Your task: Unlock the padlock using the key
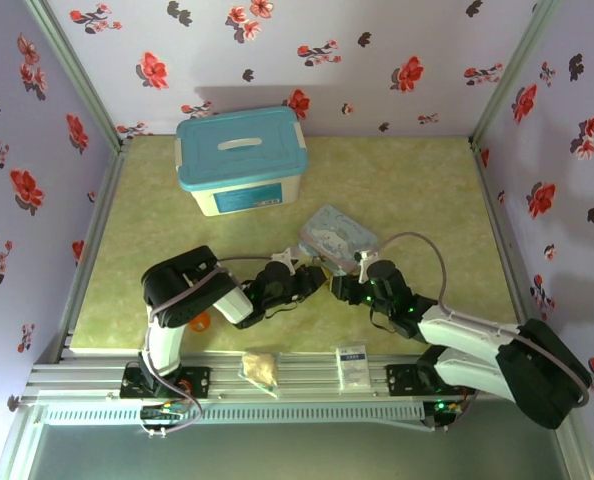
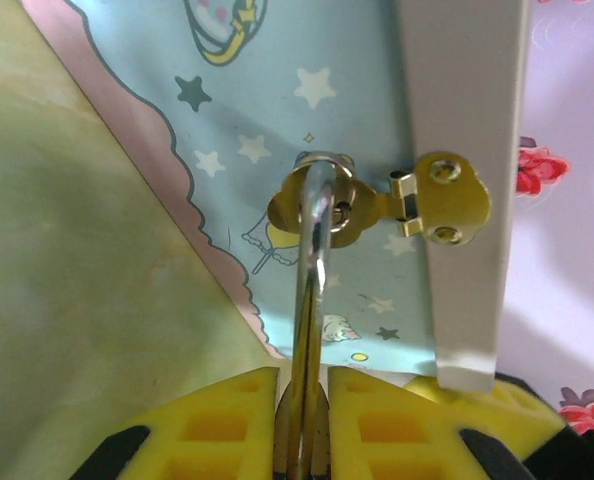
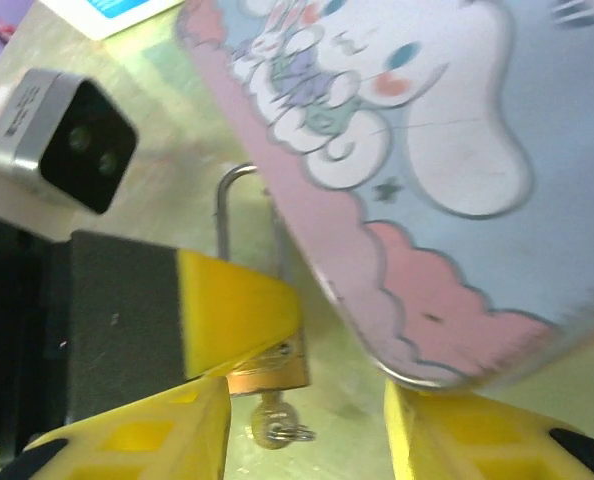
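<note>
Our left claw (image 2: 302, 415) clamps the padlock (image 3: 267, 372) so it cannot twist, shackle (image 2: 313, 260) through the hasp (image 2: 442, 195). The key (image 3: 274, 432) sits in it at six o'clock; our right claw (image 3: 305, 440), open and empty, straddles it for turning.

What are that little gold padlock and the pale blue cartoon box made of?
The small gold padlock looks like polished brass: yellow shine; its thin loop is mirror-bright, likely steel. The pale blue cartoon box seems printed sheet metal, judging by its thin rolled rim, though I can't be sure.

blue print on white sachet (image 1: 352, 365), too small to read
</note>
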Robot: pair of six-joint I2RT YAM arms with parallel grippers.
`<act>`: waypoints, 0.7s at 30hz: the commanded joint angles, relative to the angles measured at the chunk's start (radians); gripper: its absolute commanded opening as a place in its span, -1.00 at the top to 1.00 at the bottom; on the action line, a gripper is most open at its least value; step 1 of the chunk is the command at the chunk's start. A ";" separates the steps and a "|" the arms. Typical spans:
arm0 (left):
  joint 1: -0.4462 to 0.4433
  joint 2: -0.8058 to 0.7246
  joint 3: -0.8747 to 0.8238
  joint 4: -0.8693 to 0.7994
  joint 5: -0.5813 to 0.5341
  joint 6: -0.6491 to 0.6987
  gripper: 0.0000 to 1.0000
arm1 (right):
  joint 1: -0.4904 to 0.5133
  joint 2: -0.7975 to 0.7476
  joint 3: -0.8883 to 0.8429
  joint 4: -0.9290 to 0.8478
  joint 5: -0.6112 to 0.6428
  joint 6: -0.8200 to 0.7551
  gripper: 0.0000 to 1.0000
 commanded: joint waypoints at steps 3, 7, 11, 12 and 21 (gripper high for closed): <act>0.013 -0.092 -0.002 -0.188 -0.003 0.125 1.00 | -0.010 0.002 0.023 -0.135 0.252 0.064 0.13; 0.013 -0.187 0.066 -0.504 -0.037 0.284 0.99 | -0.011 0.057 0.067 -0.161 0.327 0.084 0.13; 0.042 -0.200 0.135 -0.743 -0.051 0.415 0.97 | -0.010 0.129 0.110 -0.160 0.332 0.085 0.14; 0.050 -0.199 0.148 -0.774 -0.038 0.432 0.97 | -0.010 0.143 0.114 -0.155 0.332 0.087 0.15; 0.048 -0.182 0.376 -1.232 -0.111 0.636 0.78 | -0.010 0.172 0.122 -0.155 0.361 0.096 0.17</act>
